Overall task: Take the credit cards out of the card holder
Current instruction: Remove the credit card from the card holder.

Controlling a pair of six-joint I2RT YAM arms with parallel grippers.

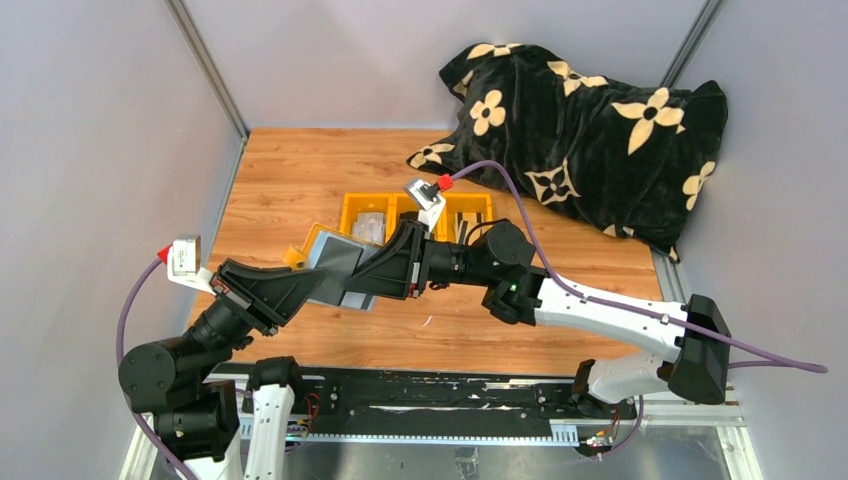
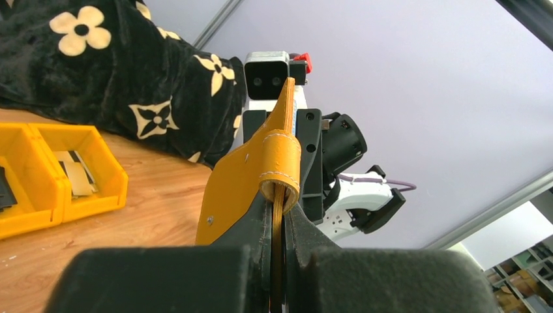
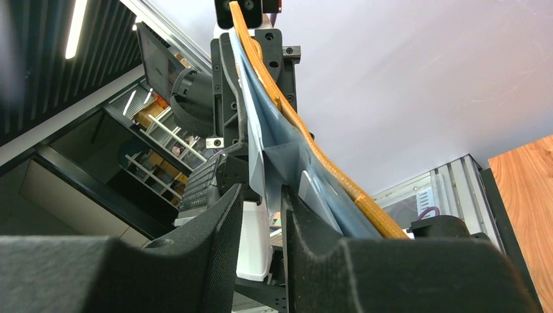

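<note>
My left gripper is shut on the edge of the mustard-yellow card holder and holds it open above the table, its grey-blue inner face up. In the left wrist view the jaws clamp the holder's stitched edge. My right gripper reaches into the open holder from the right. In the right wrist view its fingers stand a little apart at the grey-blue inner flap, with a pale card corner in the pocket beside the right finger. Credit cards lie in the tray.
A yellow three-compartment tray sits just behind the holder; it shows in the left wrist view with a black-striped card. A black flowered blanket fills the back right corner. Grey walls close in the sides.
</note>
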